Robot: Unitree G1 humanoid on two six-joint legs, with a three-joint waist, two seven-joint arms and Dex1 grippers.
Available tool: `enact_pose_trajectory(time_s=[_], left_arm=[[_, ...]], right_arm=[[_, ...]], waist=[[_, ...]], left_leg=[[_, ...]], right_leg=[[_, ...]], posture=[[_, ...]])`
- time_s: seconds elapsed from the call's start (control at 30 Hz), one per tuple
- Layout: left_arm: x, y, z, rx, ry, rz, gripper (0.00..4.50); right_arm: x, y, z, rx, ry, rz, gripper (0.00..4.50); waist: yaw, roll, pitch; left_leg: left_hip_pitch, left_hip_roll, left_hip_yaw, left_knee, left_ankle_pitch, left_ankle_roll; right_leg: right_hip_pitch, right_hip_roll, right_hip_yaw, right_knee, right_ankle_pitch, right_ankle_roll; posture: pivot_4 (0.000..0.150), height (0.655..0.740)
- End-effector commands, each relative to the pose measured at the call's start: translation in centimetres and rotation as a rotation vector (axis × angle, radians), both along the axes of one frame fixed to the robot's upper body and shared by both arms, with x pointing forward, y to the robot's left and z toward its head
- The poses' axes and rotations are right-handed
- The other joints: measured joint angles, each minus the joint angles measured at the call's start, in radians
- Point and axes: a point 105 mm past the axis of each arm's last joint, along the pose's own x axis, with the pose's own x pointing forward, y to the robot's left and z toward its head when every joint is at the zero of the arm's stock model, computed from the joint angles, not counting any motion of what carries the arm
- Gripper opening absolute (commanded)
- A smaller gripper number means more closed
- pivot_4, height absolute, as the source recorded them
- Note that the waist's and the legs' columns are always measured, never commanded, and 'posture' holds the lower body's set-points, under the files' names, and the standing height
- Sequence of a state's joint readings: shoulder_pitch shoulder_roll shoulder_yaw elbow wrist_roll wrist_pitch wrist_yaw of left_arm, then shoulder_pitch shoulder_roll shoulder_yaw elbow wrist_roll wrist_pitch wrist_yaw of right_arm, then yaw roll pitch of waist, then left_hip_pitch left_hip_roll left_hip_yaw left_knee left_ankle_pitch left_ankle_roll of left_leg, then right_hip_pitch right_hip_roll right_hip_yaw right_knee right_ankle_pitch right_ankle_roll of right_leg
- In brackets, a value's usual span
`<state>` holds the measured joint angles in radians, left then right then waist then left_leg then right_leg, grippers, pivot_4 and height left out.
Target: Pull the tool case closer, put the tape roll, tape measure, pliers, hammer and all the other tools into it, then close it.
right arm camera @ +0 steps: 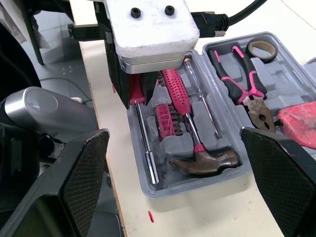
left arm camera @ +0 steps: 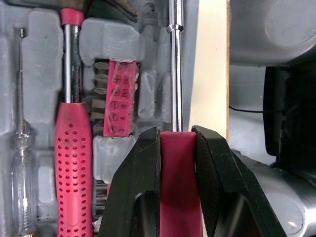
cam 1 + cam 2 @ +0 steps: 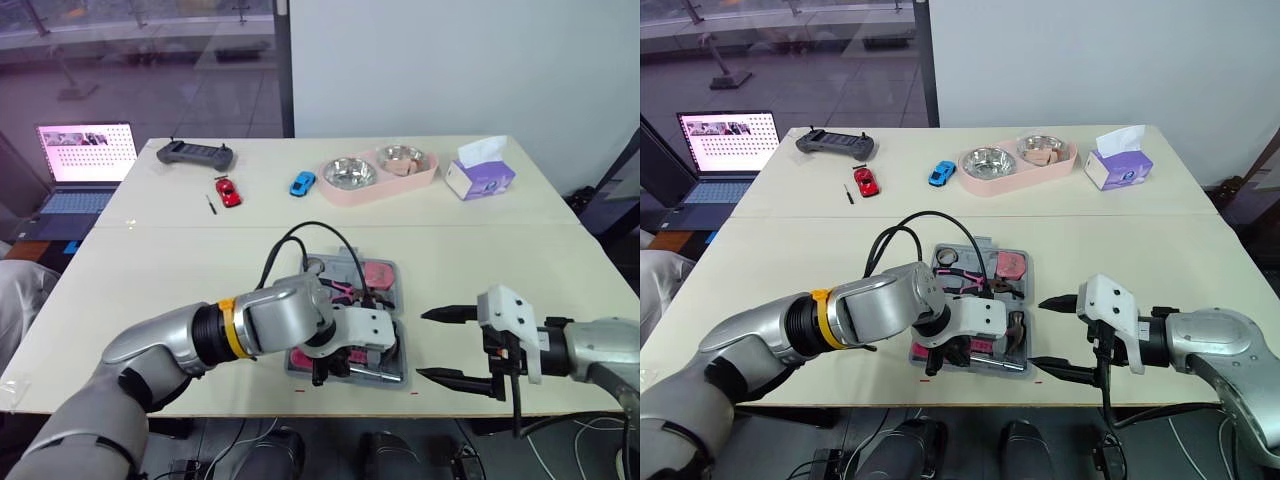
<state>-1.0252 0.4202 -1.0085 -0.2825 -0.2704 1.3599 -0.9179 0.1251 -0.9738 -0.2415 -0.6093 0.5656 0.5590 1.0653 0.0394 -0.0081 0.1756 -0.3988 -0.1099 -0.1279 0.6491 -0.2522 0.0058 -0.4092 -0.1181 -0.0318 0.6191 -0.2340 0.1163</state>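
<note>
At the near edge of the worktop [image 3: 150,290], about midway along it, the open tool case [image 1: 284,74] is laid flat, judged to be close enough for both arms to reach.

The left gripper [image 2: 176,136] is closed on the red handle of a driver [image 1: 146,148]. The handle is clamped between both fingers, and the shaft is lined up with the moulded groove along the case's near wall. Holding it by the handle appears intended to let the shaft drop straight into that slot. Whether it is fully seated cannot be told.

Just beyond it in the same half, the hammer [image 1: 186,121], a red bit holder [image 2: 121,98] and a small clear-handled screwdriver [image 2: 22,163] are already lodged. In the far half, the pliers [image 1: 242,84], the tape roll [image 1: 261,49] and the pink tape measure [image 1: 301,123] are seated.

To the right of the case, the right gripper [image 3: 424,345] is held over the near edge with its fingers spread wide and nothing between them. It is probably waiting to help with the lid.

Towards the far edge, well apart from the case, a red toy car [image 3: 228,191], a blue toy car [image 3: 303,183], a pink double bowl [image 3: 370,192], a tissue box [image 3: 480,178] and a black controller [image 3: 195,154] are left. Packing is judged nearly complete, with closing not yet done.
</note>
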Motion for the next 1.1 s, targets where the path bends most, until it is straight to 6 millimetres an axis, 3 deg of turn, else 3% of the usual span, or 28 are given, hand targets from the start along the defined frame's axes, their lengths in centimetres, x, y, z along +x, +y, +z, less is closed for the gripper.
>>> enact_pose_trajectory(time_s=[0.03, 0.6, 1.1], left_arm=[[0.0, -0.2, -0.3, 0.003, -0.012, 0.002, 0.52], [0.2, -1.3, -1.8, -0.024, -0.054, -0.033, 0.52], [0.3, -1.9, -0.9, -0.064, -0.077, -0.075, 0.52]], right_arm=[[-0.4, 0.5, 0.7, 0.008, -0.030, 0.020, 4.50], [-0.4, 0.0, 0.6, -0.002, -0.031, -0.020, 4.50], [-0.6, 0.1, 0.3, -0.008, -0.021, -0.027, 4.50]], waist=[[0.000, 0.000, 0.000], [0.002, 0.000, 0.000], [0.002, 0.000, 0.000]], left_leg=[[0.000, 0.000, 0.000, 0.000, 0.000, 0.000], [0.000, -0.001, 0.000, 0.001, 0.000, 0.000], [0.000, -0.001, 0.000, 0.001, 0.000, 0.000]], right_leg=[[0.000, 0.000, 0.000, 0.000, 0.000, 0.000], [0.001, -0.001, 0.000, 0.000, 0.000, 0.000], [0.001, -0.001, 0.000, 0.000, 0.000, 0.000]], posture=[[0.150, 0.7400], [0.150, 0.7400], [0.150, 0.7400]])
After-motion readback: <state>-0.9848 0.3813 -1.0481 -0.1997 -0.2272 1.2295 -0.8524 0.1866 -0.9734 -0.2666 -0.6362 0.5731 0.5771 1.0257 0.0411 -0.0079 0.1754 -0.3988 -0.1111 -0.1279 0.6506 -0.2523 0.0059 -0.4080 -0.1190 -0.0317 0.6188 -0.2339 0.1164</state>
